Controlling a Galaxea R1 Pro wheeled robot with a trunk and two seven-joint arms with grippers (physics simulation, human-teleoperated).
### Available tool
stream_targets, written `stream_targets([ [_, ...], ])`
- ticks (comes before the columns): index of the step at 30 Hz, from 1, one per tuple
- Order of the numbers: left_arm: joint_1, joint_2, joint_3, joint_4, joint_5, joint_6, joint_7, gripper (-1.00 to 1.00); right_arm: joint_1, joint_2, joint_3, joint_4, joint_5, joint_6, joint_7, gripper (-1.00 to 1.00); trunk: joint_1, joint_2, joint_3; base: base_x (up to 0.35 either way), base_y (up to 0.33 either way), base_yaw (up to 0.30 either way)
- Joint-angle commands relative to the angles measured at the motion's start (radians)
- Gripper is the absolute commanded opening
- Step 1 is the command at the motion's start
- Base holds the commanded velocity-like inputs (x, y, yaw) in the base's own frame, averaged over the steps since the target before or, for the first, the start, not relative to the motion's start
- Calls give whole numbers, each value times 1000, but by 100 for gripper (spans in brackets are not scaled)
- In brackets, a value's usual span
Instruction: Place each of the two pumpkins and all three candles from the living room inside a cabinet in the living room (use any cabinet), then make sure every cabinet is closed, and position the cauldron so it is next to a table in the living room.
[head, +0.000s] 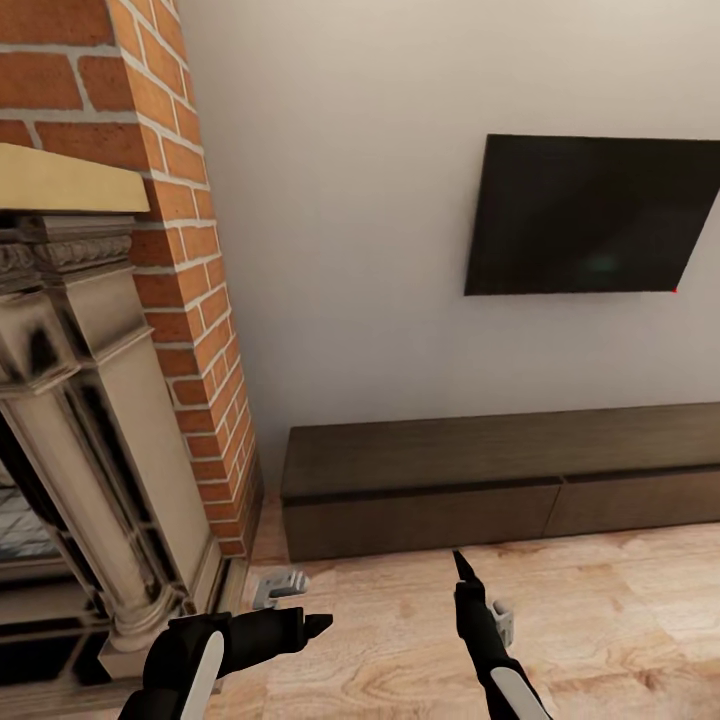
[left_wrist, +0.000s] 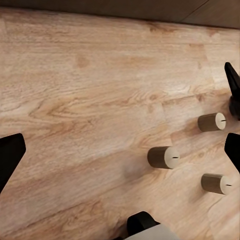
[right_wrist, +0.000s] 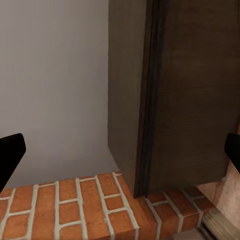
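No readable text, labels, brands or numbers on any surface in these views.

Dark-brown cabinet (head: 420, 480), red-orange brick chimney (head: 190, 250) with pale mortar, tan candles (left_wrist: 162, 157), black television (head: 590, 215).

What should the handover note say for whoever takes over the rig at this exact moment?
Left gripper: open, empty, above the wood floor.
Right gripper: open, empty, facing the cabinet.
Three candles stand upright on the floor, seen from the left wrist.
Cabinet along the wall under the TV, beside the brick fireplace; the visible drawer fronts look closed.
Nothing is stowed as far as the frames show. Left: candles, pumpkins, cauldron, final cabinet check.
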Motion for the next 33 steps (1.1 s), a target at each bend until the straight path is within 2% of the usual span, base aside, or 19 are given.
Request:
stream_targets([
  [1,-1,0,1,-1,9,7,3,100,-1,1,-2,1,-9,1,5,100,4,-8,-4,0,0,0],
  [33,-1,0,1,-1,9,7,-5,100,-1,1,1,6,-10,-2,6,100,127,-232,-104,0,0,0],
])
